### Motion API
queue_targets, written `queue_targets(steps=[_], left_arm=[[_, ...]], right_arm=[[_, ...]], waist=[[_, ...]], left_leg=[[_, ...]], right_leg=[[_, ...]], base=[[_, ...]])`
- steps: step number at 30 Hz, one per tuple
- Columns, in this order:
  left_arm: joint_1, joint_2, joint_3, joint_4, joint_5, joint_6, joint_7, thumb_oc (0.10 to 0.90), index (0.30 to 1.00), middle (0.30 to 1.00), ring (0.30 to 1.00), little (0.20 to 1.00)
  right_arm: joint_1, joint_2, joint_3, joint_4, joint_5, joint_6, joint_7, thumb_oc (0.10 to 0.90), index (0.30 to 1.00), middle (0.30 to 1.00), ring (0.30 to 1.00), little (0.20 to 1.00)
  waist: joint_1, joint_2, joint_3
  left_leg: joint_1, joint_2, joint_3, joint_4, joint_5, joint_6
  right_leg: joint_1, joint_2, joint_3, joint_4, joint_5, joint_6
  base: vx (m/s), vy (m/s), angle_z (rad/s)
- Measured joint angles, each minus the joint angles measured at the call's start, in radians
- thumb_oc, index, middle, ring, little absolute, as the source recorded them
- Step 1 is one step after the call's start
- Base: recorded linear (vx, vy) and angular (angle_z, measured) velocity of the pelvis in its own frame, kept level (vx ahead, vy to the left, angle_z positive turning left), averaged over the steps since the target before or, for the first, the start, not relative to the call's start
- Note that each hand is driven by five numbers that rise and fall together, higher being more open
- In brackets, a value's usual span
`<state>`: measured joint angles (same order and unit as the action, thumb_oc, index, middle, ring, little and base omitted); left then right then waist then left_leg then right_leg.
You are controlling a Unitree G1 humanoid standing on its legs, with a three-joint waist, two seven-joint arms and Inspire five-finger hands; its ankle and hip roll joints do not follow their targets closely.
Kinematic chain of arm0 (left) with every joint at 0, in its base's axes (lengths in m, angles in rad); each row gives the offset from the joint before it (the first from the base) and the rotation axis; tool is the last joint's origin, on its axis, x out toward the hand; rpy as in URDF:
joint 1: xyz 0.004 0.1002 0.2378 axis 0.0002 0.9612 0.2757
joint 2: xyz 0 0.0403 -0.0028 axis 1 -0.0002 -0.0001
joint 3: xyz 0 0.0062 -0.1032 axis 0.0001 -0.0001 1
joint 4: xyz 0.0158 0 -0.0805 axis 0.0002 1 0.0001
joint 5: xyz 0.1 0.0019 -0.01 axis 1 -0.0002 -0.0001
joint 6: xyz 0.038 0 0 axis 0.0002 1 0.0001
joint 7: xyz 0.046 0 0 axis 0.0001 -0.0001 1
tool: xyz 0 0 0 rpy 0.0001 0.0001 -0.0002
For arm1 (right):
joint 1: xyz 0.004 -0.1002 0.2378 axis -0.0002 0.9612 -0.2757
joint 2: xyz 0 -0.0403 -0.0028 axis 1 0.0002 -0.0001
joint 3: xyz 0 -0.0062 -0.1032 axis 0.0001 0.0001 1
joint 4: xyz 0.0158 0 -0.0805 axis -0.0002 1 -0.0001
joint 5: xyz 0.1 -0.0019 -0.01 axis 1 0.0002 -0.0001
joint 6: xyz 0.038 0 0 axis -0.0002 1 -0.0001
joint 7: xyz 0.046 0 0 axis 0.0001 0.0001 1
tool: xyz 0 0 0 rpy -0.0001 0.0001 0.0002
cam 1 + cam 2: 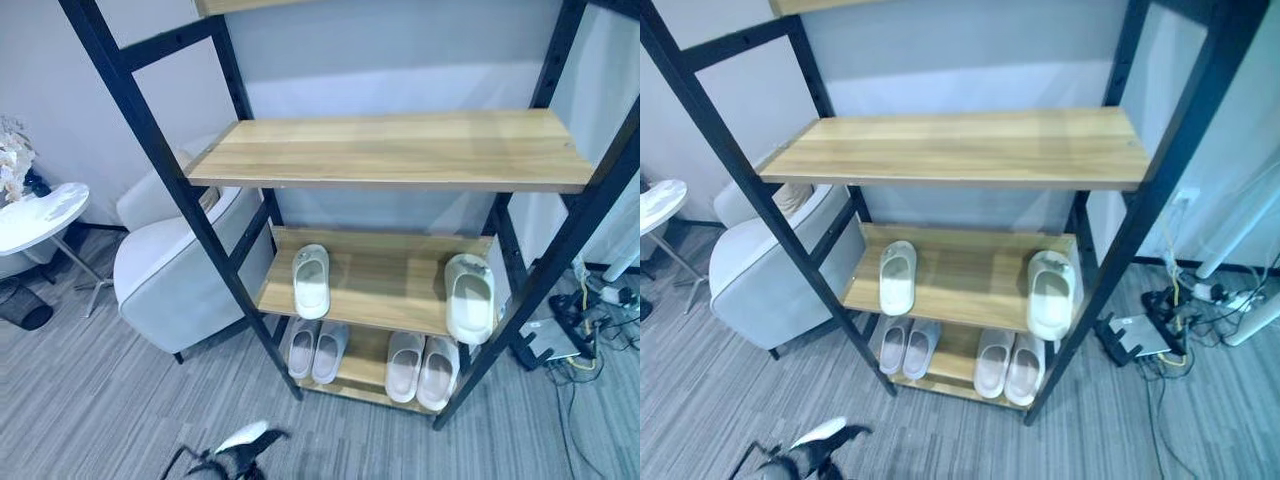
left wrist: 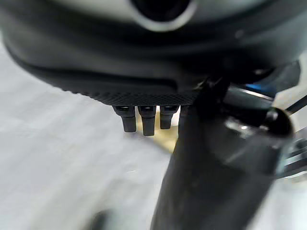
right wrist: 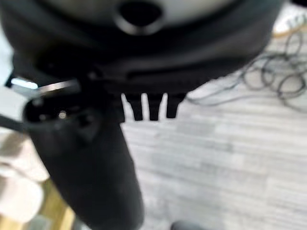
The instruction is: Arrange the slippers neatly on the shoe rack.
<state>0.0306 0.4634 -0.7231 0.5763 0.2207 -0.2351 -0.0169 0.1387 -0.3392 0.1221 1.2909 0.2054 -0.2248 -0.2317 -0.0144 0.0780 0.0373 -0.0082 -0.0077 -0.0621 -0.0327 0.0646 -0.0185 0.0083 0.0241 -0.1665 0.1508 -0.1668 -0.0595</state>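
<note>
We see two white slippers on the shoe rack's [image 1: 160, 140] middle shelf: the left slipper [image 1: 311, 281] sits inboard, the right slipper [image 1: 469, 297] overhangs the front edge. Left hand [image 2: 144, 117] and right hand [image 3: 151, 106] hang with straight fingers, empty. A nudge could tip the overhanging slipper off.

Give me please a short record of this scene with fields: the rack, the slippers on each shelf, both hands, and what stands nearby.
rack: black frame with wooden shelves
upper shelf: bare
middle shelf: two white slippers far apart, left slipper and right slipper; the right one overhangs the front edge
bottom shelf: left pair and right pair, each side by side
left hand: fingers straight, holds nothing
right hand: fingers straight, holds nothing
nearby: grey armchair, white side table
</note>
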Motion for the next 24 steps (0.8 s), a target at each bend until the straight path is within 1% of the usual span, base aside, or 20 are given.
queue_targets(steps=[1,2,3,4,5,7,9,10,11,12,13,14,15,16,18,19,20,21,22,24], left_arm=[[0.000,-0.021,-0.004,-0.069,-0.024,-0.015,-0.021,0.800,0.900,0.900,0.900,0.900],[-0.006,-0.044,-0.005,-0.093,-0.028,-0.042,-0.028,0.800,0.900,0.900,0.900,0.900],[-0.026,-0.072,-0.014,-0.121,-0.045,-0.053,-0.042,0.800,0.900,0.900,0.900,0.900],[-0.034,-0.077,-0.018,-0.162,-0.062,-0.056,-0.056,0.800,0.900,0.900,0.900,0.900],[-0.049,-0.077,-0.018,-0.192,-0.065,-0.070,-0.060,0.800,0.900,0.900,0.900,0.900],[-0.076,-0.071,-0.014,-0.214,-0.097,-0.067,-0.062,0.800,0.900,0.900,0.900,0.900],[-0.079,-0.045,0.006,-0.239,-0.112,-0.066,-0.062,0.800,0.900,0.900,0.900,0.900],[-0.085,0.004,0.056,-0.274,-0.146,-0.064,-0.062,0.800,0.900,0.900,0.900,0.900],[-0.090,0.024,0.072,-0.289,-0.152,-0.064,-0.061,0.800,0.900,0.900,0.900,0.900],[-0.091,0.064,0.099,-0.324,-0.188,-0.063,-0.062,0.800,0.900,0.900,0.900,0.900],[-0.090,0.073,0.113,-0.336,-0.211,-0.063,-0.063,0.800,0.900,0.900,0.900,0.900],[-0.090,0.090,0.134,-0.340,-0.233,-0.062,-0.065,0.800,0.900,0.900,0.900,0.900],[-0.091,0.097,0.140,-0.348,-0.244,-0.061,-0.068,0.800,0.900,0.900,0.900,0.900],[-0.093,0.103,0.148,-0.369,-0.262,-0.059,-0.073,0.800,0.900,0.900,0.900,0.900],[-0.091,0.124,0.155,-0.400,-0.283,-0.060,-0.082,0.800,0.900,0.900,0.900,0.900],[-0.090,0.136,0.155,-0.415,-0.311,-0.061,-0.087,0.800,0.900,0.900,0.900,0.900],[-0.083,0.151,0.160,-0.435,-0.332,-0.061,-0.088,0.800,0.900,0.900,0.900,0.900],[-0.063,0.157,0.175,-0.456,-0.348,-0.060,-0.094,0.800,0.900,0.900,0.900,0.900],[-0.031,0.144,0.190,-0.491,-0.379,-0.060,-0.099,0.800,0.900,0.900,0.900,0.900],[-0.002,0.144,0.197,-0.556,-0.399,-0.060,-0.102,0.800,0.900,0.900,0.900,0.900]], right_arm=[[-0.006,-0.006,-0.008,-0.011,0.003,-0.001,0.001,0.800,0.900,0.900,0.900,0.900],[-0.019,-0.005,-0.013,-0.011,0.004,-0.001,0.000,0.800,0.900,0.900,0.900,0.900],[-0.037,-0.001,-0.012,-0.017,0.006,-0.001,0.002,0.800,0.900,0.900,0.900,0.900],[-0.042,0.002,-0.012,-0.033,0.006,-0.001,0.008,0.800,0.900,0.900,0.900,0.900],[-0.044,0.007,-0.012,-0.053,0.005,-0.006,0.011,0.800,0.900,0.900,0.900,0.900],[-0.047,0.019,-0.007,-0.050,0.001,-0.006,0.012,0.800,0.900,0.900,0.900,0.900],[-0.053,0.022,-0.002,-0.051,-0.006,-0.006,0.013,0.800,0.900,0.900,0.900,0.900],[-0.082,0.023,0.001,-0.043,-0.031,-0.005,0.012,0.800,0.900,0.900,0.900,0.900],[-0.095,0.026,0.001,-0.046,-0.035,-0.005,0.012,0.800,0.900,0.900,0.900,0.900],[-0.123,0.029,-0.003,-0.042,-0.043,0.005,0.020,0.800,0.900,0.900,0.900,0.900],[-0.130,0.032,-0.005,-0.048,-0.043,0.006,0.021,0.800,0.900,0.900,0.900,0.900],[-0.124,0.043,-0.017,-0.041,-0.042,0.010,0.023,0.800,0.900,0.900,0.900,0.900],[-0.122,0.044,-0.032,-0.039,-0.041,0.012,0.028,0.800,0.900,0.900,0.900,0.900],[-0.114,0.047,-0.053,-0.040,-0.041,0.017,0.030,0.800,0.900,0.900,0.900,0.900],[-0.106,0.051,-0.052,-0.040,-0.042,0.023,0.032,0.800,0.900,0.900,0.900,0.900],[-0.093,0.055,-0.054,-0.041,-0.042,0.023,0.032,0.800,0.900,0.900,0.900,0.900],[-0.082,0.064,-0.052,-0.044,-0.042,0.026,0.032,0.800,0.900,0.900,0.900,0.900],[-0.072,0.072,-0.052,-0.042,-0.043,0.029,0.032,0.800,0.900,0.900,0.900,0.900],[-0.049,0.072,-0.051,-0.039,-0.045,0.032,0.032,0.800,0.900,0.900,0.900,0.900],[-0.034,0.065,-0.047,-0.040,-0.055,0.036,0.033,0.800,0.900,0.900,0.900,0.900]], waist=[[0.001,0.006,0.004],[-0.002,0.006,0.007],[-0.005,-0.001,0.013],[-0.002,-0.005,0.017],[-0.004,-0.007,0.021],[0.000,-0.015,0.028],[0.002,-0.013,0.044],[0.002,-0.005,0.083],[0.002,-0.001,0.096],[0.002,0.010,0.125],[0.000,0.006,0.142],[0.001,0.008,0.151],[0.001,0.018,0.157],[0.001,0.025,0.161],[0.007,0.024,0.161],[0.000,0.017,0.158],[-0.001,-0.001,0.154],[0.001,-0.012,0.148],[0.001,-0.005,0.128],[0.009,0.007,0.117]], left_leg=[[0.018,0.008,0.001,-0.028,-0.004,0.005],[0.028,0.010,0.002,-0.037,-0.003,0.004],[0.038,0.007,0.012,-0.044,-0.003,0.005],[0.042,0.007,0.030,-0.047,-0.007,0.010],[0.045,0.005,0.044,-0.047,-0.009,0.012],[0.046,-0.001,0.048,-0.048,-0.009,0.014],[0.052,-0.005,0.052,-0.048,-0.010,0.015],[0.016,-0.022,0.059,-0.011,-0.024,0.035],[0.002,-0.017,0.061,-0.001,-0.024,0.036],[-0.003,-0.018,0.075,0.007,-0.029,0.043],[-0.002,-0.020,0.076,0.011,-0.031,0.046],[0.004,-0.012,0.071,0.007,-0.031,0.050],[0.012,-0.012,0.060,-0.008,-0.030,0.057],[0.011,-0.008,0.054,-0.006,-0.034,0.065],[0.012,-0.013,0.054,-0.010,-0.037,0.068],[0.014,-0.015,0.046,-0.017,-0.031,0.057],[0.024,-0.018,0.042,-0.027,-0.020,0.038],[0.034,-0.017,0.036,-0.039,-0.017,0.027],[0.038,0.004,0.032,-0.045,-0.013,0.018],[0.057,0.030,0.035,-0.050,-0.016,0.010]], right_leg=[[-0.003,0.008,0.012,-0.004,0.006,0.005],[-0.006,0.009,0.018,-0.004,0.008,0.006],[-0.004,0.009,0.040,-0.013,0.016,0.013],[-0.005,0.009,0.053,-0.016,0.018,0.019],[-0.003,0.006,0.064,-0.020,0.022,0.030],[0.006,0.001,0.068,-0.045,0.034,0.039],[0.012,-0.003,0.072,-0.049,0.038,0.044],[-0.062,-0.016,0.078,0.057,0.026,0.075],[-0.090,-0.024,0.079,0.100,0.015,0.092],[-0.137,-0.031,0.091,0.184,0.001,0.115],[-0.142,-0.036,0.091,0.204,-0.006,0.126],[-0.142,-0.046,0.099,0.213,-0.027,0.142],[-0.157,-0.057,0.104,0.255,-0.047,0.159],[-0.156,-0.105,0.117,0.234,-0.050,0.169],[-0.168,-0.182,0.123,0.201,-0.042,0.191],[-0.146,-0.222,0.125,0.096,-0.014,0.213],[-0.119,-0.237,0.125,0.007,0.032,0.225],[-0.096,-0.235,0.120,-0.038,0.111,0.233],[-0.063,-0.209,0.116,-0.093,0.160,0.219],[-0.013,-0.179,0.106,-0.168,0.190,0.203]], base=[[0.09,0.096,-0.37],[0.08,0.085,-0.44],[0.08,0.088,-0.47],[0.07,0.080,-0.50],[0.05,0.082,-0.37],[0.02,0.070,-0.08],[-0.11,0.105,-0.09],[-0.18,0.135,-0.19],[-0.12,0.084,-0.30],[-0.04,0.028,-0.16],[0.02,-0.032,-0.12],[0.03,-0.075,0.02],[0.05,-0.107,0.11],[0.04,-0.127,0.02],[0.06,-0.110,0.03],[0.07,-0.110,0.17],[0.07,-0.114,0.23],[0.08,-0.125,0.17],[0.12,-0.123,0.06],[0.11,-0.134,-0.03]])
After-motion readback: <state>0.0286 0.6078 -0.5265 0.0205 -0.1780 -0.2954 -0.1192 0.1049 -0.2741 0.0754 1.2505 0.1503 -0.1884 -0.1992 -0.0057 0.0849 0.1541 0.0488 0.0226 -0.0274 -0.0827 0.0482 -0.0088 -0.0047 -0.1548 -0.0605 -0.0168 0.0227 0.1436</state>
